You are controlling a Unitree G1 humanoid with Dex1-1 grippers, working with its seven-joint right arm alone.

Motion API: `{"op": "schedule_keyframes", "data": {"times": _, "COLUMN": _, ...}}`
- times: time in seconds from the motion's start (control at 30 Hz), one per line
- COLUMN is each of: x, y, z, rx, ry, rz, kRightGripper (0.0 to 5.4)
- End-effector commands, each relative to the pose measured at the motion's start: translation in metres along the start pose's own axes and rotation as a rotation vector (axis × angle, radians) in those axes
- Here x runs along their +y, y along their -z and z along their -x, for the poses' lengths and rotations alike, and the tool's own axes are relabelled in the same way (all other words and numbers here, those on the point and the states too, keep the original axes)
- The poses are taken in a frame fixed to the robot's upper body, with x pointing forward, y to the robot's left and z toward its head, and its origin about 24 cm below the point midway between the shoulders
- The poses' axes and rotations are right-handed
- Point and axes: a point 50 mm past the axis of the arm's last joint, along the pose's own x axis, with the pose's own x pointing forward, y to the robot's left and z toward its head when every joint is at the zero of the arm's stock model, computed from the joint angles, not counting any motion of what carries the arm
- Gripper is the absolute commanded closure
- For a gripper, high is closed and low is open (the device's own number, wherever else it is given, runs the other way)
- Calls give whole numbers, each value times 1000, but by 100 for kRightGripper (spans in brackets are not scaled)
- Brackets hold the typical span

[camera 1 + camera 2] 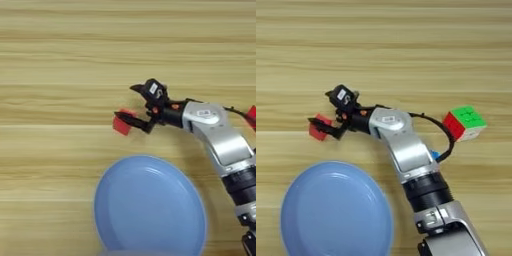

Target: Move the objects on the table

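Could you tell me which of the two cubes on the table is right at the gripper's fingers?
The plain red cube, left of the arm at the right gripper. The green-and-red puzzle cube sits far off, to the forearm's right.

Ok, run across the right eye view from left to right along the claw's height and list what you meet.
Red cube → claw → silver forearm → green-and-red puzzle cube. The blue plate lies lower, off that line.
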Motion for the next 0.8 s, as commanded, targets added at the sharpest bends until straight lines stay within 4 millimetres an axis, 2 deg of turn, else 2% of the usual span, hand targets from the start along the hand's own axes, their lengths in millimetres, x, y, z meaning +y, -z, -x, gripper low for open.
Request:
{"op": "schedule_keyframes", "data": {"times": 0.03, "x": -21, "y": -37, "z": 17, "rx": -100, "ry": 71, "rz": 102, "kRightGripper": 36}}
{"op": "schedule_keyframes", "data": {"times": 0.17, "x": -31, "y": -38, "z": 33, "rx": -92, "ry": 111, "rz": 100, "kRightGripper": 2}}
{"op": "schedule_keyframes", "data": {"times": 0.37, "x": -50, "y": -29, "z": 62, "rx": -29, "ry": 180, "rz": 89, "kRightGripper": 2}}
{"op": "schedule_keyframes", "data": {"times": 0.53, "x": -64, "y": -12, "z": 82, "rx": 51, "ry": 234, "rz": 65, "kRightGripper": 2}}
{"op": "schedule_keyframes", "data": {"times": 0.8, "x": -77, "y": 13, "z": 94, "rx": 128, "ry": 294, "rz": 6, "kRightGripper": 2}}
